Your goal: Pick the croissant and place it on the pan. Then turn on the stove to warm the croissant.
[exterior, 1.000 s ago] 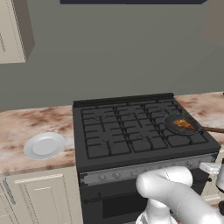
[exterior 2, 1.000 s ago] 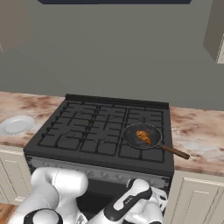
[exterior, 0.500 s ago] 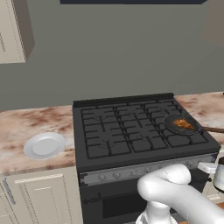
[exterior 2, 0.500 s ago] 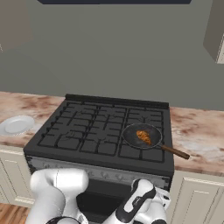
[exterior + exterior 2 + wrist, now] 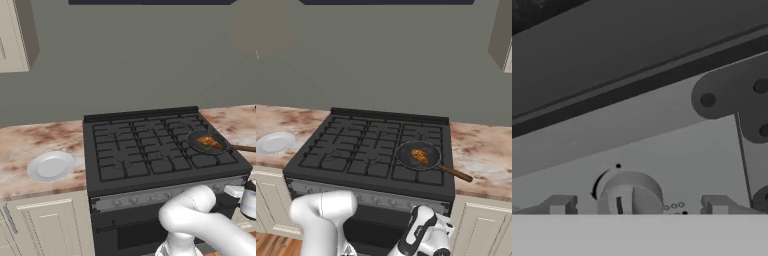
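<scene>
One knob (image 5: 629, 194) sits between wide-open jaws (image 5: 637, 206) on the stove (image 5: 150, 150): stiff, smooth plastic, so pinch its raised ridge. Croissant (image 5: 420, 156) already in pan (image 5: 417, 155).

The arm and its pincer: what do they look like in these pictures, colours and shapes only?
The arm is glossy white, built of thick rounded tubular links with a bulbous elbow. In the right base view its far link carries a dark band at the joint. The pincer shows two small blocky grey fingertips. No cables are visible.
</scene>
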{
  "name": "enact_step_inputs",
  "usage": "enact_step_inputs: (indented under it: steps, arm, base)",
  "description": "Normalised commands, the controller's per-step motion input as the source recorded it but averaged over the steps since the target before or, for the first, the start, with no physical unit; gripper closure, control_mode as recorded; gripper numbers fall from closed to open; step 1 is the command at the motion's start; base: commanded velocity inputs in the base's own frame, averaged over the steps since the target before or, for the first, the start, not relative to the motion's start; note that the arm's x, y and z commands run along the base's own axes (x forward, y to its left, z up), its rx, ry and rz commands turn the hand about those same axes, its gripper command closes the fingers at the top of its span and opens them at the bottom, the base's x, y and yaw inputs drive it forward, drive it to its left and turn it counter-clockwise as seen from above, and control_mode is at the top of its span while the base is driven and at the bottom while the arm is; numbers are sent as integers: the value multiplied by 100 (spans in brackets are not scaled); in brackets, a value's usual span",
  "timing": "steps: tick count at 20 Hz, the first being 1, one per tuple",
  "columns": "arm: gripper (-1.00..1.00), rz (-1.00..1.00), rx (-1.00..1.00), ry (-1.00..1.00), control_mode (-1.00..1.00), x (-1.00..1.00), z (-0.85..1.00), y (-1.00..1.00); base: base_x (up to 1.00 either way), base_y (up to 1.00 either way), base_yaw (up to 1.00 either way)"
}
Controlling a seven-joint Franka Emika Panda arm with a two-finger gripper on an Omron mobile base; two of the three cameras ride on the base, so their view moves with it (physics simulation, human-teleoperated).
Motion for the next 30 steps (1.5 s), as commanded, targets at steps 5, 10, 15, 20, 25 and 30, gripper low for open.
enact_step_inputs:
  steps: [5, 10, 15, 20, 25, 30]
  arm:
    - [-100, 0, 0, 0, -100, 24, -30, -14]
    - [100, 0, 0, 0, -100, 25, -26, 0]
    - [100, 0, 0, -2, -100, 9, -21, -9]
    - [100, 2, -8, -10, -100, 0, -12, -2]
    - [100, 11, -11, -11, -100, 9, -14, 0]
    - [100, 7, -19, -3, -100, 14, -2, 8]
  base:
    - [0, 0, 0]
    - [0, 0, 0]
    - [0, 0, 0]
    - [0, 0, 0]
    - [0, 0, 0]
    - [0, 0, 0]
